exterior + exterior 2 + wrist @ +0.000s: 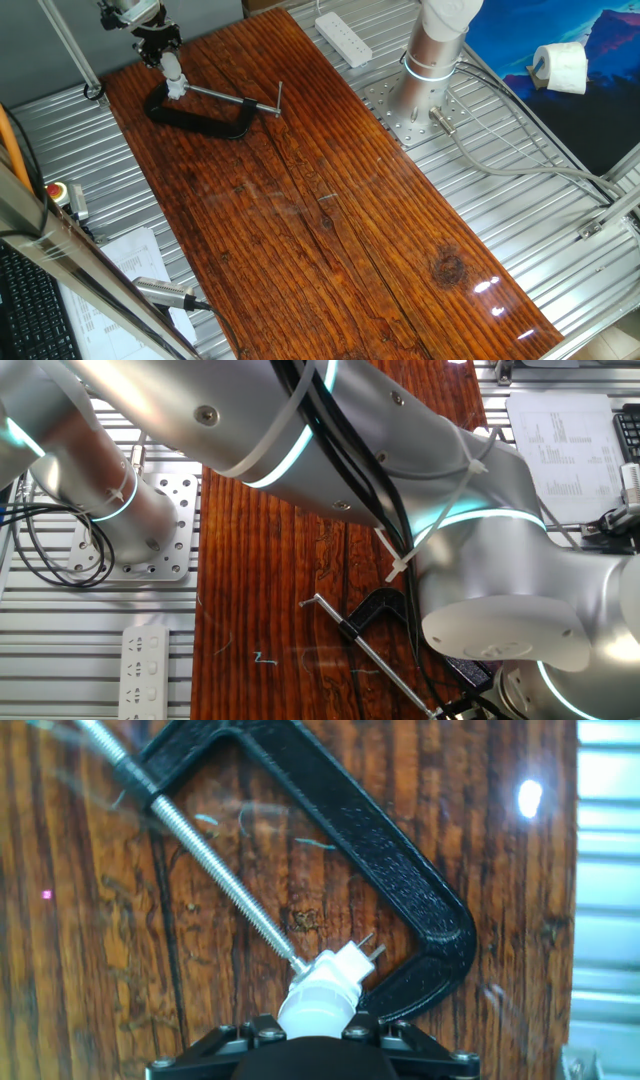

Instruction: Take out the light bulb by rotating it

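Observation:
The light bulb is small, white and rounded. It sits between my gripper's jaws at the bottom of the hand view. Its far end meets a white fitting with two metal pins, which is held at the tip of the steel screw bar of the black C-clamp. In one fixed view my gripper stands over the clamp at the far left of the wooden table, shut on the bulb. In the other fixed view the arm hides the gripper and bulb; only the clamp shows.
A white power strip lies near the arm's base on the metal frame. A tissue roll sits at the far right. A red button and printed papers are at the left edge.

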Tool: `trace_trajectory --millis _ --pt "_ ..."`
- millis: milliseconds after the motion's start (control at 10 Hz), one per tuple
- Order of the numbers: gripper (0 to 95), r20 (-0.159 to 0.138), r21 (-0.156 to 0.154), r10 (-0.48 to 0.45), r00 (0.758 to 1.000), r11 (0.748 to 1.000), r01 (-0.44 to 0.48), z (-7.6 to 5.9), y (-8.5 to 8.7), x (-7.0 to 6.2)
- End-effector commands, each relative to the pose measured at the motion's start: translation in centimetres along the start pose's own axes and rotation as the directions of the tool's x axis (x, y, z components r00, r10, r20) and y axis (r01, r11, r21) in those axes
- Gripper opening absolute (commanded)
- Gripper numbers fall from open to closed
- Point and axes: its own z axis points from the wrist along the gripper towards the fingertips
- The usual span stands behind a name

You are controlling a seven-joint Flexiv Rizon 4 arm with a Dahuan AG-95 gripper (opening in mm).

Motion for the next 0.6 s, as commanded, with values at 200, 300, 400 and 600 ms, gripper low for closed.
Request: trace_trajectory --millis 200,300,400,600 --pt "38.0 0.005 -0.002 0.103 0.995 0.995 -0.103 0.22 -0.17 0.01" --pt "76.0 0.008 -0.006 0.116 0.993 0.993 -0.115 0.13 -0.30 0.04" --pt "76.0 0.008 -0.008 0.129 0.992 0.992 -0.129 -0.05 -0.35 0.07" --pt "95.0 0.034 0.001 0.123 0.992 0.992 -0.123 -0.06 -0.42 0.08"
